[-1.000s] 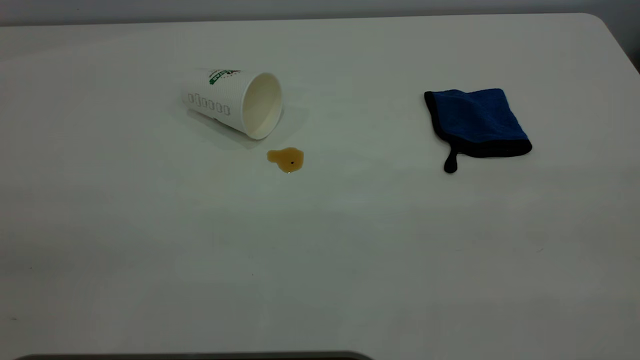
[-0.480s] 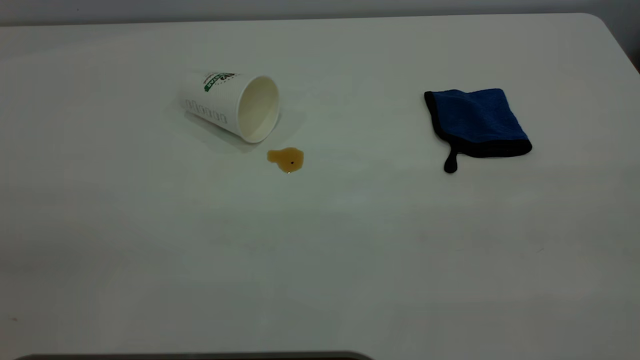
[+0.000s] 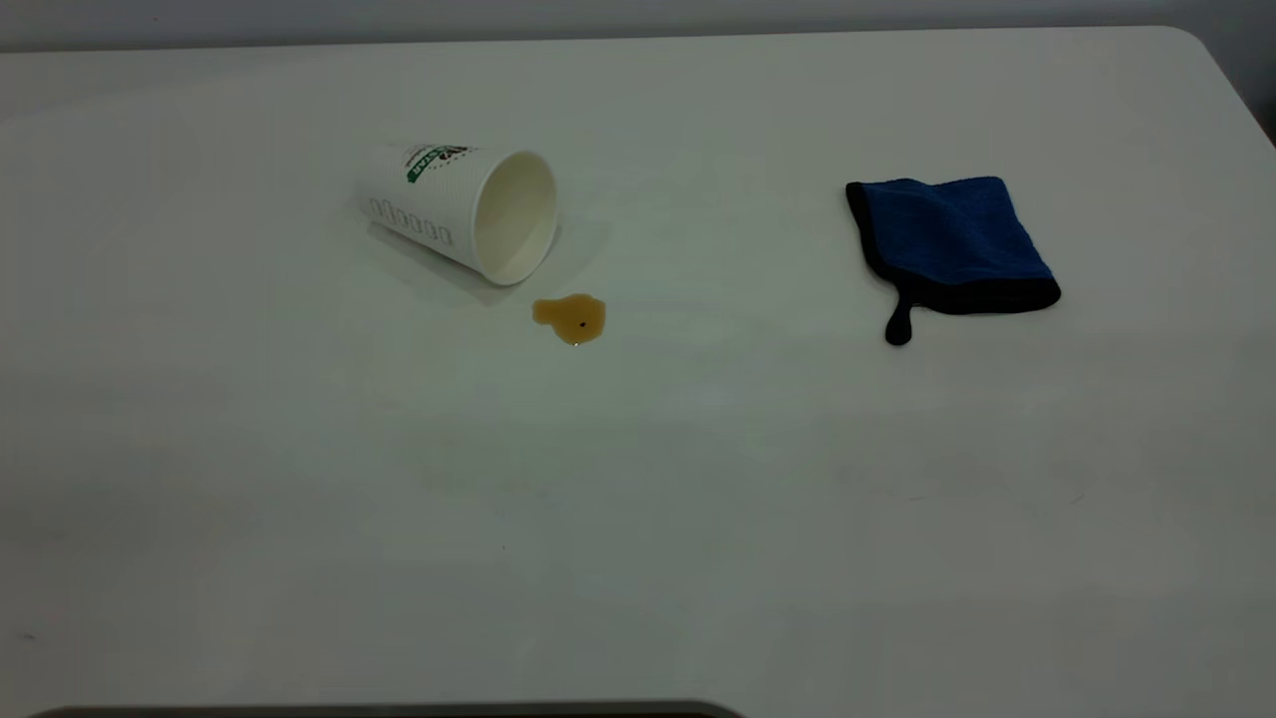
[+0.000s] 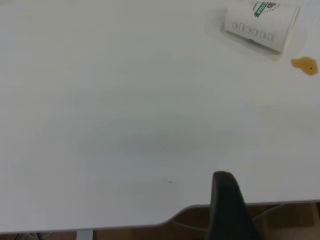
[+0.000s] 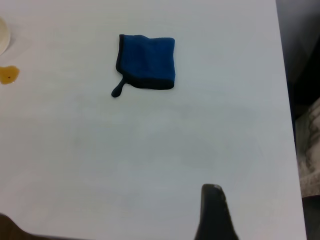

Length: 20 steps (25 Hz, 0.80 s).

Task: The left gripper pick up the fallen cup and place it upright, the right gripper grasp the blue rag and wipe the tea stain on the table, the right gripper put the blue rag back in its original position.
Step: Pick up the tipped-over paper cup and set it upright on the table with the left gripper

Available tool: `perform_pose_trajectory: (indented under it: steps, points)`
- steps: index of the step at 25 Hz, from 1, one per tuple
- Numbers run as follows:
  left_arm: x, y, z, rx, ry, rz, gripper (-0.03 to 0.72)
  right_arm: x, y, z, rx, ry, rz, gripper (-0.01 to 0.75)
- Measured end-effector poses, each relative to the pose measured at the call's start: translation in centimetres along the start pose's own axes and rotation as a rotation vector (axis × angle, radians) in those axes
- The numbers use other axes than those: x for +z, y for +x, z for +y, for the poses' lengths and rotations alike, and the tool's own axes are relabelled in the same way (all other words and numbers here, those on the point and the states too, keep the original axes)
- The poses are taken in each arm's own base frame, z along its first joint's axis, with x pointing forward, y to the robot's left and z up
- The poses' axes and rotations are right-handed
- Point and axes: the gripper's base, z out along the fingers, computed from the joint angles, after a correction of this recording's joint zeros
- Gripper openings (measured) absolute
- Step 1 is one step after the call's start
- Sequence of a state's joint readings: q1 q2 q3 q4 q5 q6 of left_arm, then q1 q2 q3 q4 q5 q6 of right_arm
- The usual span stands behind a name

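The fallen cup (image 3: 462,209) lies on its side on the counter (image 3: 638,479), mouth toward the tea stain (image 3: 570,317) just beside it, so the left pincer (image 4: 227,207), whose grip state I cannot tell, should close across the body mid-length, gently.

Deep-blue rag (image 3: 949,237), black edging

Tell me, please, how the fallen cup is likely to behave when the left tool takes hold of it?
The fallen cup lies on its side on the table, so a nudge may roll it in a curve, given its taper. It looks like thin paper, probably light and easily crushed. Its ribbed wall should resist slipping.
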<state>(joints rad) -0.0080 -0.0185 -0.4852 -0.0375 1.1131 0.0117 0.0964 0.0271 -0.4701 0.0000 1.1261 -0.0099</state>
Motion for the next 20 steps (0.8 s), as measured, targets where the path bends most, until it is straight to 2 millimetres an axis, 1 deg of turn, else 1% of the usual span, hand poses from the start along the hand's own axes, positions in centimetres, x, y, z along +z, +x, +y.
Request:
perform_pose_trajectory:
  steps: [9, 11, 13, 16, 20]
  points:
    - [0.0, 0.0, 0.0, 0.001, 0.0, 0.003, 0.478, 0.0, 0.0, 0.0, 0.0, 0.0, 0.0, 0.546]
    - [0.3, -0.4, 0.0, 0.007, 0.0, 0.03, 0.472, 0.0, 0.0, 0.0, 0.0, 0.0, 0.0, 0.546]
    - [0.7, -1.5, 0.0, 0.016, 0.0, 0.049, 0.465, 0.0, 0.0, 0.0, 0.0, 0.0, 0.0, 0.546]
    - [1.6, -4.1, 0.1, 0.037, 0.001, 0.074, 0.464, 0.0, 0.0, 0.0, 0.0, 0.0, 0.0, 0.546]
    - [3.9, -7.4, 0.1, 0.075, 0.009, 0.144, 0.463, 0.0, 0.0, 0.0, 0.0, 0.0, 0.0, 0.546]
